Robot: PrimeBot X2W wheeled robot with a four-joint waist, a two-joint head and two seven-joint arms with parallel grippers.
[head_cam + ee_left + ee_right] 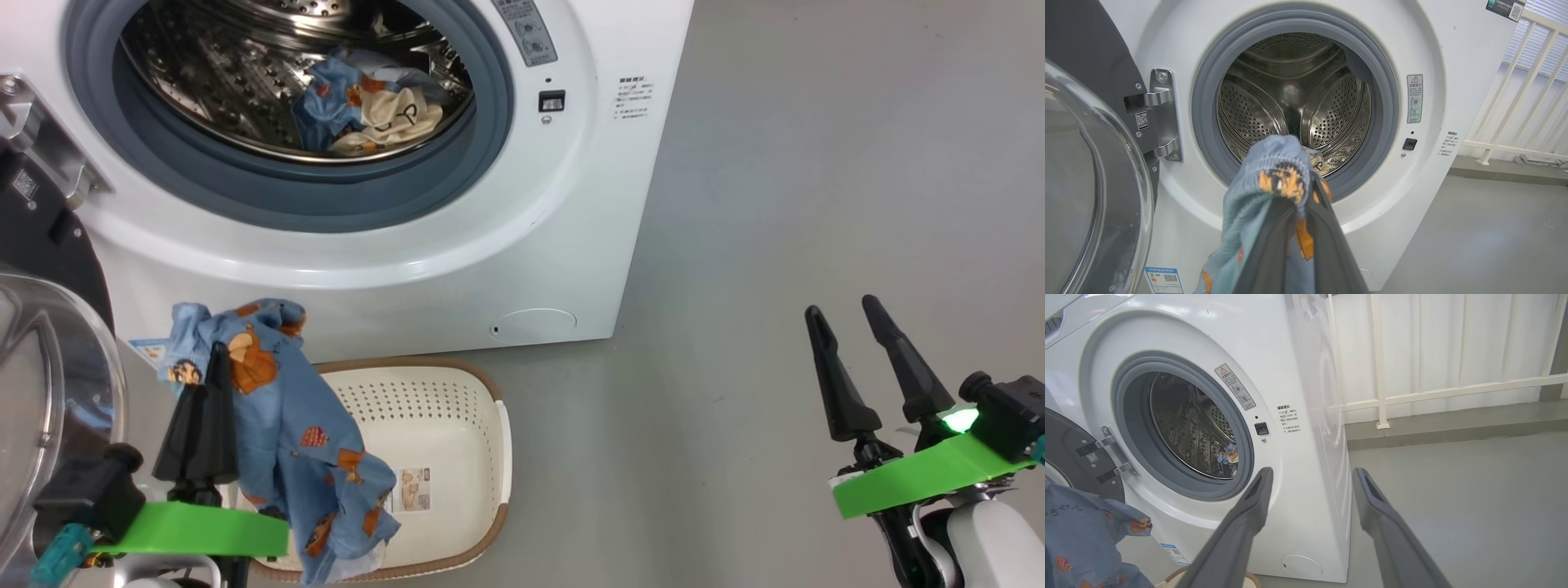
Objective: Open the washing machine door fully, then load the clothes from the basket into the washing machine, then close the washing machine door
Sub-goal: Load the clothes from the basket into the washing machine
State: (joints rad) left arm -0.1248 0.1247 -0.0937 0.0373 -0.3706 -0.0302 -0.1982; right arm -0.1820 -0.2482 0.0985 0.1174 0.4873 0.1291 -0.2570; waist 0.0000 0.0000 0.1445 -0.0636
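The left tool [216,353] pinches the clothes [282,412] above the basket [461,400].

We see a shiny perforated steel drum [245,98] and a matt rubber gasket [269,200] in the glossy white washer [490,245]. The door [49,384] glass looks clear and slick. The clothes [286,408] are soft printed cloth, the basket [408,400] smooth holed plastic, the floor [775,204] matt grey.
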